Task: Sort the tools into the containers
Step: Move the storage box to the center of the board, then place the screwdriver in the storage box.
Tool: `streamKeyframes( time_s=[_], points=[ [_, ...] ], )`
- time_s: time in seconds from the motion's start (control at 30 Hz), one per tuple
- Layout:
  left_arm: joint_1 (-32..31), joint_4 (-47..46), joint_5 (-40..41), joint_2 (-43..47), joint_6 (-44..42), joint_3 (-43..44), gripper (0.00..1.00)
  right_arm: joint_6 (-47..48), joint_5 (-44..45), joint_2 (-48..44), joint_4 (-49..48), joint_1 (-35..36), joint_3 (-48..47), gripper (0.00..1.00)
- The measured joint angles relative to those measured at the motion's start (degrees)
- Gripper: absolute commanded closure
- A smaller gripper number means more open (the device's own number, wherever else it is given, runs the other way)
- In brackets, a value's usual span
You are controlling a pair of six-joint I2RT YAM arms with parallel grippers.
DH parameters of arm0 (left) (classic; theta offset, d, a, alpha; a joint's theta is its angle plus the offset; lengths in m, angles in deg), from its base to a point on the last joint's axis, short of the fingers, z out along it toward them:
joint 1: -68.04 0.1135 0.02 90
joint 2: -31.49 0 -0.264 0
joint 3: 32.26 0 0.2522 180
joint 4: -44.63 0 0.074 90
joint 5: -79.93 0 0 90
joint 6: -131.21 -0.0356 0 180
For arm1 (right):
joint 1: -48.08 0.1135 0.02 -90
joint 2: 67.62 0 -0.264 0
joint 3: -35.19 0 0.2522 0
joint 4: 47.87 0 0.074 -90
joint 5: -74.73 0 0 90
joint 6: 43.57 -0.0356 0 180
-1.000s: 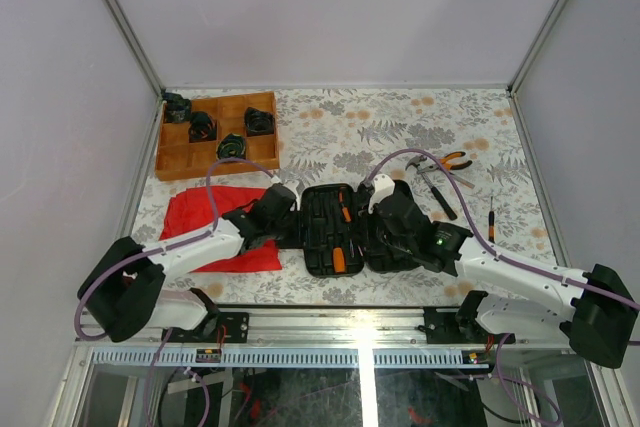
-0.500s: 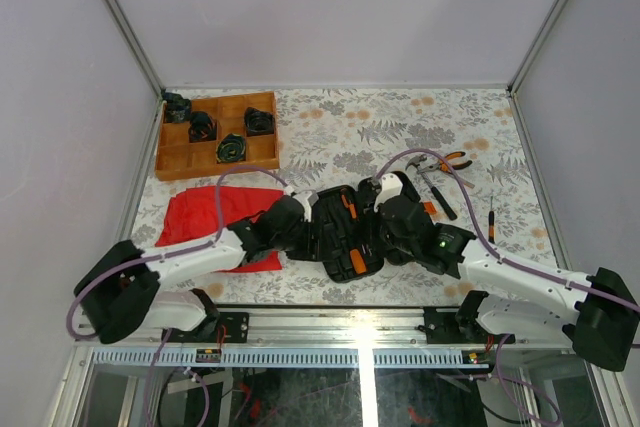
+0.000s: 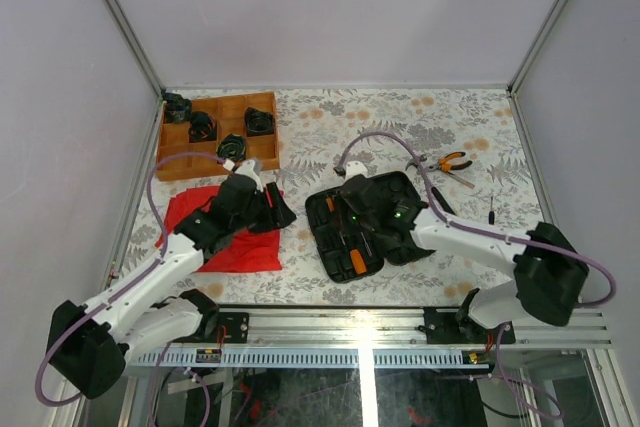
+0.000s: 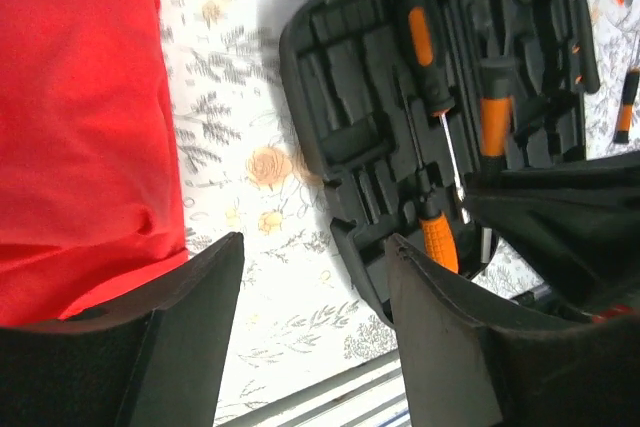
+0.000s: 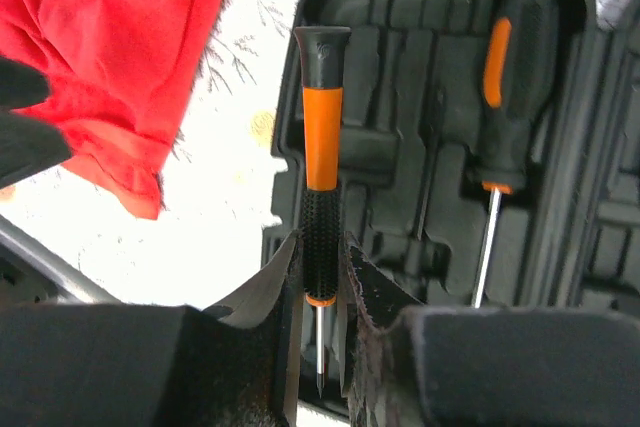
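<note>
Slim screwdriver point(image 5: 322, 127), orange-and-black handle, is pinched upright in the right gripper point(image 5: 320, 267). The fingers point(image 5: 270, 282) are closed on the black ribbed lower handle, the cap stands clear above them and the thin shaft tip shows below. It hangs over the left half of the case point(image 5: 400, 97), which lies open with both moulded halves facing up, near the front middle of the table point(image 3: 340, 122). A stout screwdriver point(image 5: 515, 57) lies seated in a slot just right of the held one, and one more orange handle shows in another slot in the left wrist view. The left gripper point(image 4: 310, 327) hovers left of the case, above bare table at the edge of the red cloth point(image 4: 80, 97). Its fingers point(image 4: 190, 307) stand apart with nothing between them. The cloth lies crumpled at front left, apart from the case. A wooden tray point(image 3: 185, 160) sits at the back left corner with dark objects in several compartments. Pliers point(image 3: 455, 159) rest well right of the case, and a loose screwdriver point(image 3: 490, 215) lies nearer the right edge. The table cover is a grey-and-tan floral print. Pale lilac walls point(image 3: 330, 17) close three sides.
</note>
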Motion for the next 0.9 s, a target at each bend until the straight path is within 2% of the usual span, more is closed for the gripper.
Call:
streamKeyframes(
  time_s=[0.13, 0.27, 0.43, 0.9],
  points=[
    [0.33, 8.11, 4.15, 2.01, -4.90, 8.96, 0.39, -0.07, 0.20, 6.60, -0.35, -0.02, -5.55, 0.99],
    [0.33, 9.92, 8.09, 7.67, -10.40, 13.46, 0.38, -0.04, 0.31, 13.33, 0.26, -0.04, -10.97, 0.98],
    [0.33, 11.47, 11.61, 11.13, -14.01, 13.33, 0.37, 0.00, -0.20, 20.00, 1.73, -0.24, -15.34, 0.97],
    [0.33, 13.88, 12.55, 5.64, -14.75, 12.59, 0.37, -0.37, -1.92, 24.41, 7.87, -0.57, -17.35, 0.93]
  ],
)
